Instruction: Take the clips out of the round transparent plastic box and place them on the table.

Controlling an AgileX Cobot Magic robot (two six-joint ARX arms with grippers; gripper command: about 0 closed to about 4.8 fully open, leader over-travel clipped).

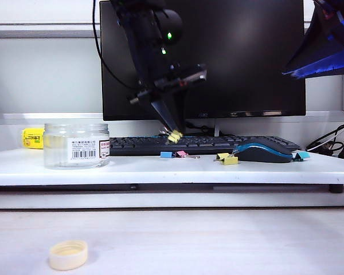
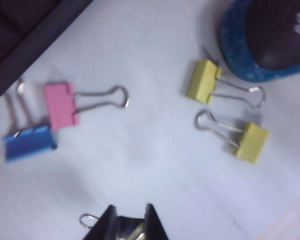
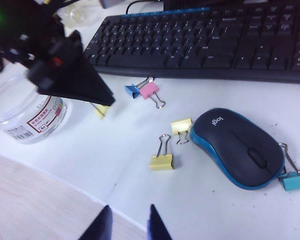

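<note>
The round transparent plastic box (image 1: 76, 145) stands at the left of the white table (image 1: 132, 169), with no clips visible inside. My left gripper (image 2: 130, 216) is shut on a yellow clip (image 1: 175, 136), held well above the table in front of the keyboard. One wire handle (image 2: 88, 220) of that clip pokes out beside the fingers. Below it lie a blue clip (image 2: 30, 142), a pink clip (image 2: 61, 105) and two yellow clips (image 2: 202, 80) (image 2: 252, 142). A light blue clip (image 3: 296, 180) rests right of the mouse. My right gripper (image 3: 129, 221) hangs open over the table's front edge, holding nothing.
A black and blue mouse (image 1: 264, 150) sits right of the yellow clips. A black keyboard (image 1: 200, 143) and a monitor (image 1: 241, 57) stand behind. A yellow-labelled bottle (image 1: 32, 138) lies behind the box. A pale round lid (image 1: 68, 255) lies on the lower wood-look surface.
</note>
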